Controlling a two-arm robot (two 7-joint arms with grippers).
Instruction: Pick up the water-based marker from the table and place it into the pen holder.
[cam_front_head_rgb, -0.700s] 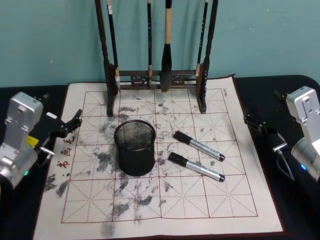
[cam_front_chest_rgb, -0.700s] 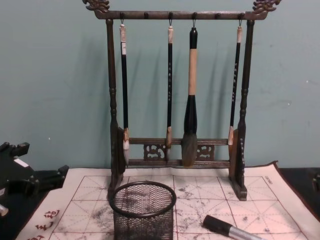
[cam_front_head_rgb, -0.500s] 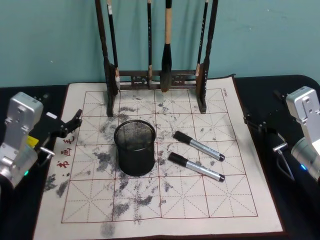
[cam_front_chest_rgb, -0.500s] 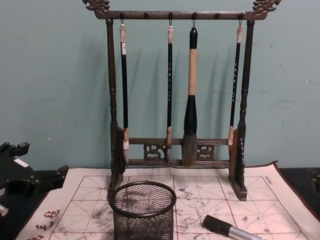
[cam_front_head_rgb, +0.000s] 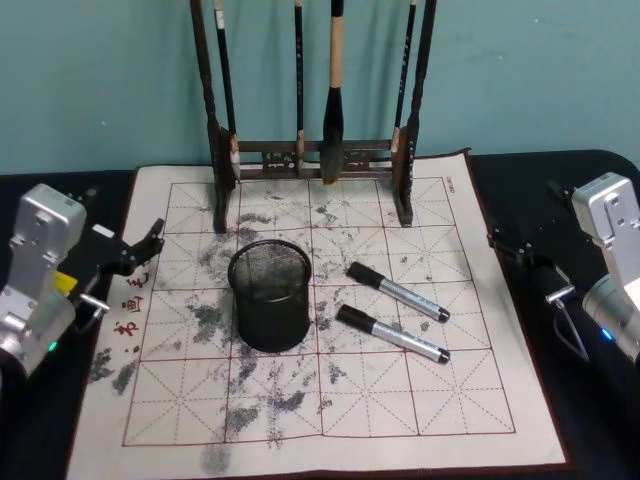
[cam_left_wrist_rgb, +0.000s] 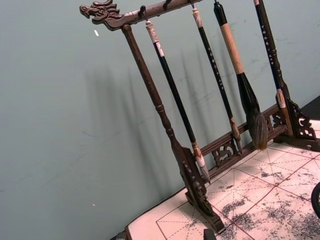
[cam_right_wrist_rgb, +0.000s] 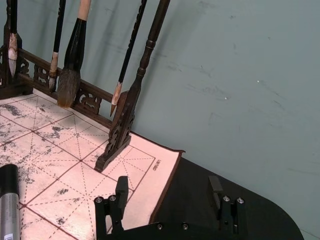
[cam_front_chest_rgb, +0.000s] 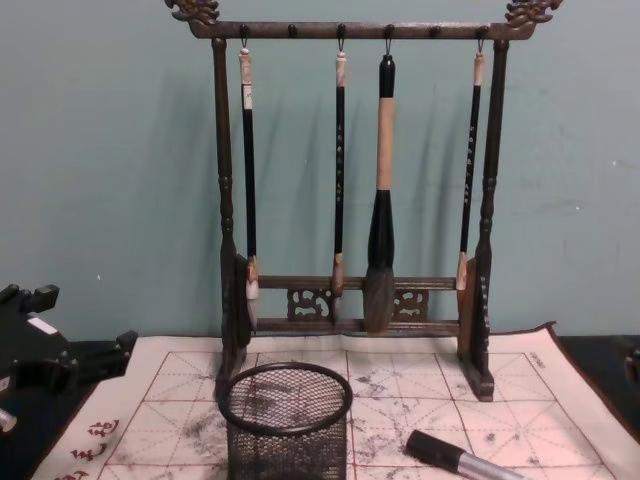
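Note:
Two water-based markers with black caps and silver barrels lie side by side on the white gridded mat (cam_front_head_rgb: 330, 400) that covers the dark table (cam_front_head_rgb: 545, 165). The farther marker (cam_front_head_rgb: 398, 291) also appears in the chest view (cam_front_chest_rgb: 455, 458) and in the right wrist view (cam_right_wrist_rgb: 7, 205). The nearer marker (cam_front_head_rgb: 392, 334) lies just in front of it. The black mesh pen holder (cam_front_head_rgb: 270, 295) stands upright left of them (cam_front_chest_rgb: 286, 420). My left gripper (cam_front_head_rgb: 125, 215) hangs open at the mat's left edge (cam_front_chest_rgb: 70, 325). My right gripper (cam_front_head_rgb: 522, 222) is open off the mat's right edge (cam_right_wrist_rgb: 167, 192), holding nothing.
A tall dark wooden brush rack (cam_front_head_rgb: 310, 150) stands at the back of the mat with several calligraphy brushes hanging from it (cam_front_chest_rgb: 350, 180). A teal wall rises right behind it. Ink stains and red characters mark the mat.

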